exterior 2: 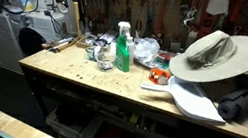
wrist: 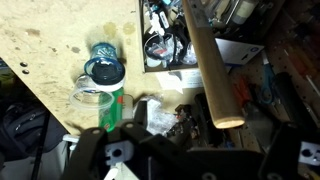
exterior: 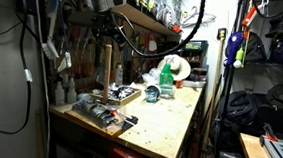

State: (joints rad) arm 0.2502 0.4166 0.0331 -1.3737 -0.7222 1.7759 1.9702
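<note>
One green bottle (exterior 2: 122, 50) stands upright near the desk's (exterior 2: 81, 82) back edge | gripper (wrist: 195, 160) hangs high above, seemingly spread wide, empty | we judge that height clears the tool tray (wrist: 165, 45).

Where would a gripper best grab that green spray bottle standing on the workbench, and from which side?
Probably around the straight body of the green spray bottle, below the trigger head, which is uneven. It stands upright, so grip level. Coming from the bare front of the workbench looks easiest; clutter crowds its other sides.
</note>
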